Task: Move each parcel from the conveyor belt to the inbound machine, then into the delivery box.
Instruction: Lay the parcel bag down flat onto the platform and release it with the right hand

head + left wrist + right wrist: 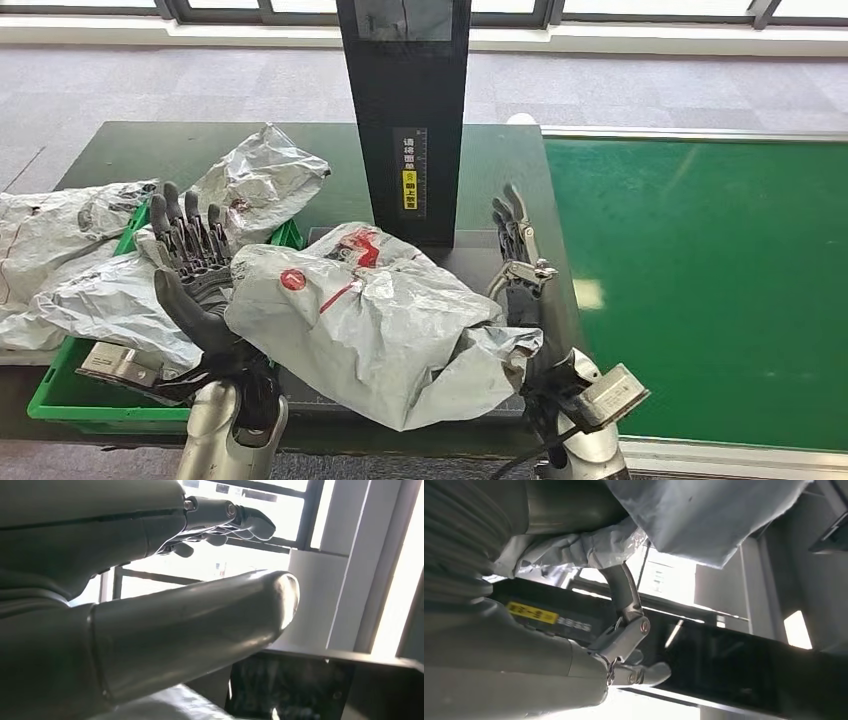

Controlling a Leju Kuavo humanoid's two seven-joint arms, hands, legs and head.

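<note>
Grey carpet tiles and a window sill are running across the top of the head view; below them a dark table (pixel 200 145) is sitting at left-centre and the green conveyor belt (pixel 700 280) is filling the right side.

Grey parcel (pixel 375 325) is being held up at lower centre of the frame, above the dark platform of the inbound machine (pixel 405 110), whose black column is standing upright just behind it at top centre with a yellow label on its face.

Left hand (pixel 195 270) is pressing against the parcel's left edge, fingers straight and spread, pointing up-frame, thumb sticking out to the left, away from the bag. Right hand (pixel 520 255) is touching the parcel's right edge, fingers extended and apart. Neither hand is wrapping around the bag; it is being held up between the two open hands. In the right wrist view the crumpled grey plastic (pixel 704 515) is bunching against the fingers (pixel 626 600).

Green delivery box (pixel 60 400) is sitting at lower left, just beside the left hand, with other grey parcels (pixel 90 260) heaped in and over it. One more bag (pixel 260 180) is lying on the table behind the box.
</note>
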